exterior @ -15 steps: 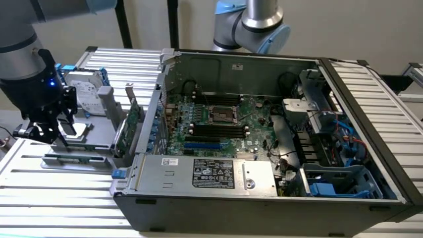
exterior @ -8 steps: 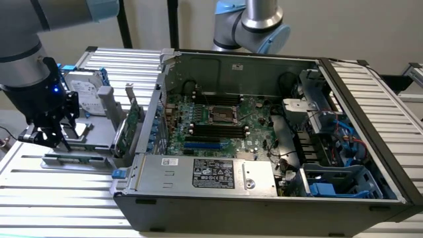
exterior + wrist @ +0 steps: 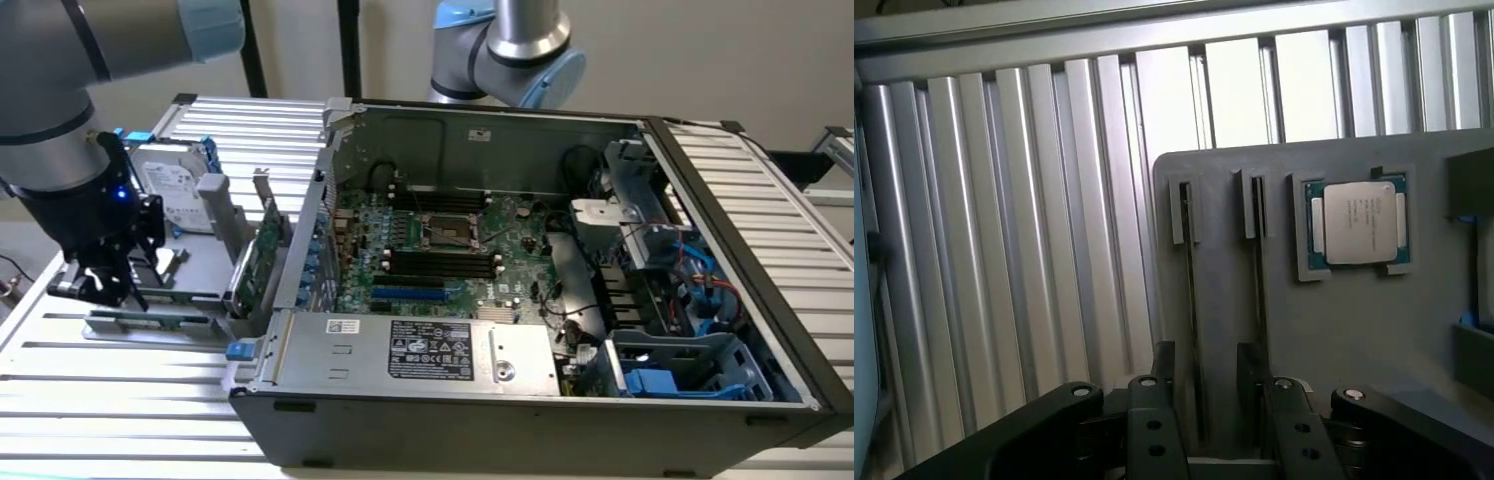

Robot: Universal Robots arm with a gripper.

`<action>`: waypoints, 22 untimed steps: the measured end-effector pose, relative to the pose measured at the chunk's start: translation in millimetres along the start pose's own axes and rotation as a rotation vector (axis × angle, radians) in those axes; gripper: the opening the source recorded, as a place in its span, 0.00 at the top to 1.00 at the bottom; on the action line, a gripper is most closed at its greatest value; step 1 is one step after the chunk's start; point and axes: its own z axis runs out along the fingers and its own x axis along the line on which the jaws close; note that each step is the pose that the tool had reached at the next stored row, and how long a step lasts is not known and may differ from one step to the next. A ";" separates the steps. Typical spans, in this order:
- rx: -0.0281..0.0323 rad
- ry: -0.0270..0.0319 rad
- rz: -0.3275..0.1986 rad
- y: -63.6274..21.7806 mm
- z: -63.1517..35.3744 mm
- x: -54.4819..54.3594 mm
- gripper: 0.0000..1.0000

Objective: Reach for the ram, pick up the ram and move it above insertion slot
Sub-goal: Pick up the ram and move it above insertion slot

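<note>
One tool (image 3: 1206, 360) straddles one ram (image 3: 1194, 300); one processor (image 3: 1359, 225) nearby.

Tray (image 3: 184, 268) w/ ram (image 3: 1194, 300) & CPU (image 3: 1359, 222) is sitting at the exterior view's left of PC case (image 3: 400, 405); ram is standing btwn my gripper's (image 3: 1206, 358) fingers (image 3: 1164, 378).

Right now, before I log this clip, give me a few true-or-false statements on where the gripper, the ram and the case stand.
1. The computer case lies open, its motherboard exposed. True.
2. The gripper is inside the case. False: it hangs outside, over the grey fixture at the exterior view's left.
3. A processor sits in a recess of the fixture. True.
4. The ram is lifted clear of the fixture. False: it sits in its slot, between the open fingers.
</note>
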 end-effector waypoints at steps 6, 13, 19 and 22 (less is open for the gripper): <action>0.0000 0.0003 -0.007 -0.4 10.9 -0.2 0.62; 0.0003 0.0007 -0.022 -0.8 23.6 -0.3 0.62; 0.0003 -0.0006 -0.038 -1.0 33.7 -0.3 0.62; 0.0003 -0.0010 -0.047 -0.9 37.3 0.0 0.62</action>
